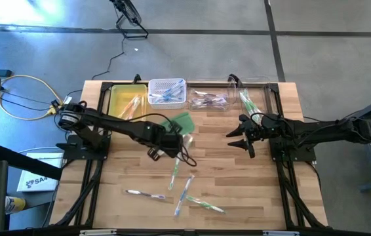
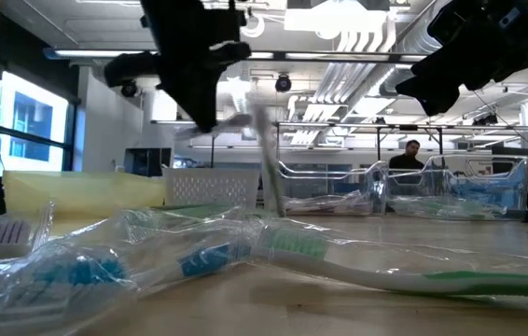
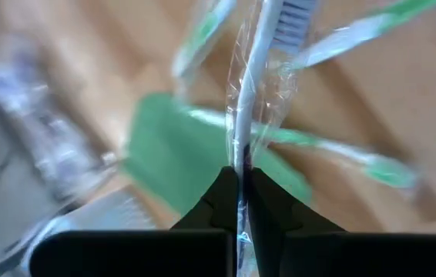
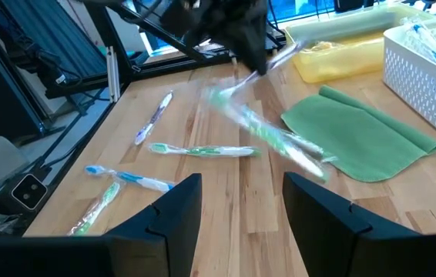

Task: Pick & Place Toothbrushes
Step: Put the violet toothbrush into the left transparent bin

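I have the left gripper (image 3: 241,201) clamped on a wrapped toothbrush (image 3: 250,92) mid-desk, lifted beside the green pad (image 1: 180,121) — carry step. Next, swing toward the far-edge bins (image 1: 167,92). The right gripper (image 4: 241,201) waits, jaws part open.

Only the letters "SAMS" can be read, on a white box (image 1: 36,179) on the floor beside the table.

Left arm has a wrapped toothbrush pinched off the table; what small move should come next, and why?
Probably carry it toward the bins at the table's far edge. The left gripper has its jaws shut on a wrapped toothbrush, which hangs clear of the table near the green pad. The bins lie just beyond. The right gripper waits open.
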Action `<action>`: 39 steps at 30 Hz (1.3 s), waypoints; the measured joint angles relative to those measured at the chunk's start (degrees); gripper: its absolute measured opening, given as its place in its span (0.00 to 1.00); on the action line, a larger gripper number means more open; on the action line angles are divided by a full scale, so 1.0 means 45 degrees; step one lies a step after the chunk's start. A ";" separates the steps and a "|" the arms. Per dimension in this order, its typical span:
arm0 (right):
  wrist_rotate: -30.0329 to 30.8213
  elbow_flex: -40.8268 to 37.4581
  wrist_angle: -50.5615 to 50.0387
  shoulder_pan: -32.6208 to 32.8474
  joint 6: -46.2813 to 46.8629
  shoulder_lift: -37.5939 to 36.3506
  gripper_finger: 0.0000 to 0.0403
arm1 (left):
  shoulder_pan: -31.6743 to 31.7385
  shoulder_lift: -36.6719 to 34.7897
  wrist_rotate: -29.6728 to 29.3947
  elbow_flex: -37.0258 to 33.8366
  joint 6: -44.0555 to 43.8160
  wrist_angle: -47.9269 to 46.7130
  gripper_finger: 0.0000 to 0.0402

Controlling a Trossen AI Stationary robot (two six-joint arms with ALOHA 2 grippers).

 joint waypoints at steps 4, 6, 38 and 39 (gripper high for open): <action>-0.0001 0.0000 0.0000 -0.0004 -0.0004 0.0000 0.44 | 0.0000 -0.0010 -0.1536 0.0400 -0.0005 0.0032 0.01; -0.0005 0.0000 0.0000 0.0001 -0.0005 0.0000 0.44 | 0.0000 -0.0010 -0.2283 0.0506 -0.0005 0.0235 0.01; -0.3037 0.0000 0.1072 0.0001 -0.0389 -0.0019 0.44 | 0.6946 0.0731 0.4977 0.0576 -0.2968 1.1546 0.01; -0.2835 -0.0004 0.1069 0.0001 -0.0389 -0.0019 0.44 | 0.6976 0.0820 0.5110 0.0577 -0.2985 1.1585 0.01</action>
